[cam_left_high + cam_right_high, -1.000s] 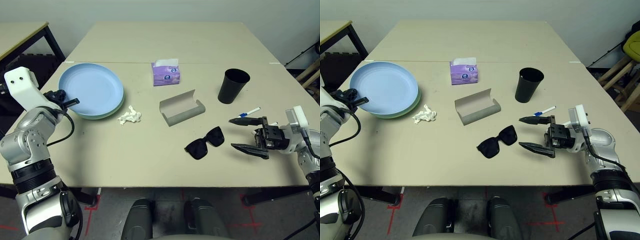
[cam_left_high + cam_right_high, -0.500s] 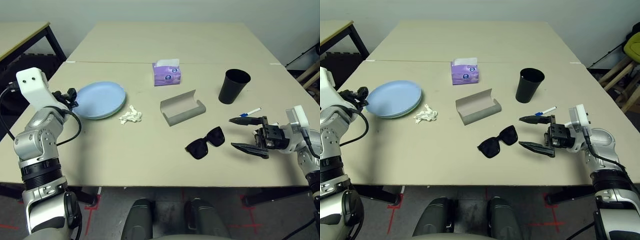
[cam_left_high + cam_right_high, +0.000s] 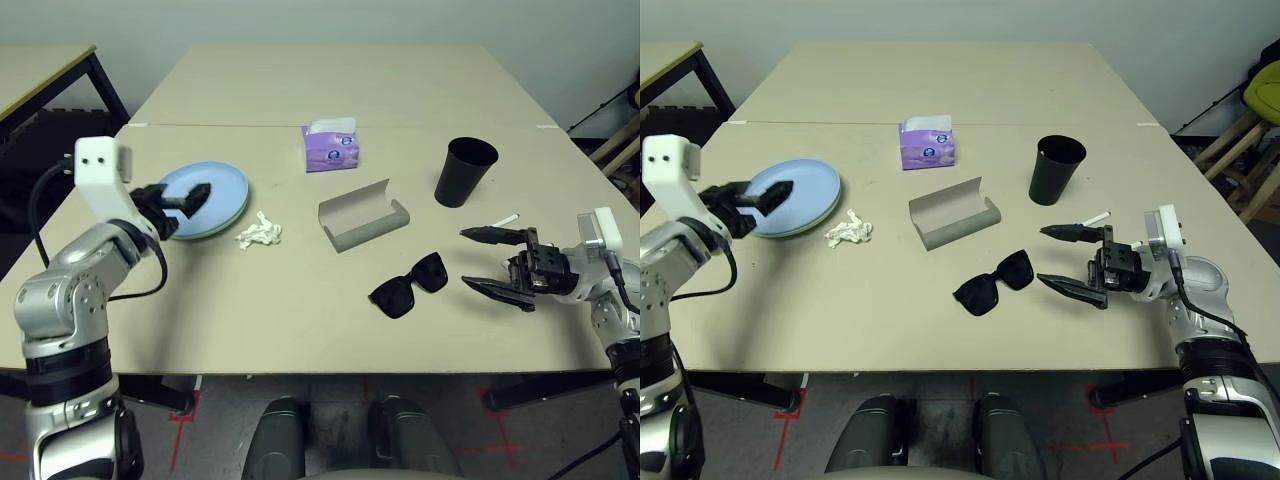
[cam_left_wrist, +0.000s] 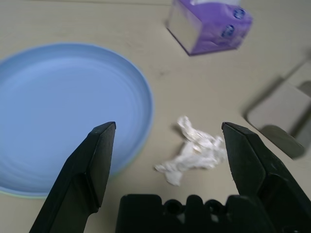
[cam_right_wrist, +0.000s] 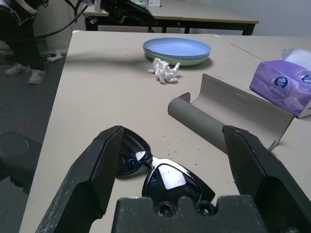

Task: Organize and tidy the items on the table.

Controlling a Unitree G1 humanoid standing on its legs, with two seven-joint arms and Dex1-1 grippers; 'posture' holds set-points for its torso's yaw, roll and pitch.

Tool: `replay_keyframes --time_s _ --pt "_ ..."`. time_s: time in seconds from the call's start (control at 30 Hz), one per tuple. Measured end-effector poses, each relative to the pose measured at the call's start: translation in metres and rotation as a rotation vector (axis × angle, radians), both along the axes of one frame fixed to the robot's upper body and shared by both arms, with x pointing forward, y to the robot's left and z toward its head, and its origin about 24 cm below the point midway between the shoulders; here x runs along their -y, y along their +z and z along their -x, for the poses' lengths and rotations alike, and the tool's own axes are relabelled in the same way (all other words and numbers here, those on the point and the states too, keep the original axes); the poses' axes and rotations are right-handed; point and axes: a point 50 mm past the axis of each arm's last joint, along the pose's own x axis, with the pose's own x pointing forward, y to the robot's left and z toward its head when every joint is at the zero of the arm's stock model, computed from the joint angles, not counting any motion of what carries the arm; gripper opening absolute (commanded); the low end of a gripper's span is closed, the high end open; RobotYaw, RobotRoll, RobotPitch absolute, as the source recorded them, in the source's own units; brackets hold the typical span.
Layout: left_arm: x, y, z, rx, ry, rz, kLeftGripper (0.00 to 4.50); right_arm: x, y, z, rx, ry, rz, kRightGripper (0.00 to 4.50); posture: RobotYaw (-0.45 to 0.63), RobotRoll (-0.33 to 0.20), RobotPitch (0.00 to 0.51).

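A light blue plate (image 3: 222, 187) lies stacked on a pale green plate (image 3: 214, 233) at the table's (image 3: 250, 320) left. My left gripper (image 3: 180, 197) hovers open over the plates' near-left rim, holding nothing. A crumpled white tissue (image 3: 259, 232) lies just right of the plates. The grey glasses case (image 3: 362, 214) lies open mid-table. Black sunglasses (image 3: 408, 285) rest in front of it. My right gripper (image 3: 465, 260) stands open just right of the sunglasses, pointing at them. Behind it lie a white marker pen (image 3: 503, 221) and an upright black cup (image 3: 466, 171).
A purple tissue box (image 3: 331, 146) stands at the back centre, behind the case. A second table adjoins the far edge, and another dark-legged table stands at the far left. Bare tabletop runs along the front edge between my arms.
My left gripper has opened and let go of the stacked plates, which now lie flat on the table. The left arm has swung in over their rim. The right gripper has barely moved.
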Motion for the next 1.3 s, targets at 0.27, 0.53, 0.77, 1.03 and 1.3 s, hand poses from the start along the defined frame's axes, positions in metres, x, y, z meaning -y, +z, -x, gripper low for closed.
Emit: replay_keyframes --time_s 0.27,0.53,0.77,1.03,1.3 --pt "0.018 -0.004 0.007 -0.045 -0.142 -0.038 4.44 0.000 0.000 0.002 -0.007 0.007 -0.001 4.50 0.08 0.000 0.069" --pt "0.036 -0.005 0.000 -0.022 -0.215 -0.119 4.44 0.000 -0.002 0.005 -0.017 0.001 -0.002 4.50 0.07 0.000 0.070" --pt "0.044 -0.012 -0.005 0.035 -0.247 -0.266 4.44 0.001 0.003 0.006 -0.015 -0.046 -0.040 4.50 0.05 0.000 0.070" --pt "0.050 -0.029 -0.011 0.052 -0.304 -0.372 4.44 0.000 0.001 0.009 -0.034 -0.053 -0.044 4.50 0.05 0.000 0.071" --pt "0.048 -0.043 -0.017 0.083 -0.333 -0.481 4.44 -0.002 0.001 0.009 -0.027 -0.056 -0.039 4.50 0.04 0.000 0.070"
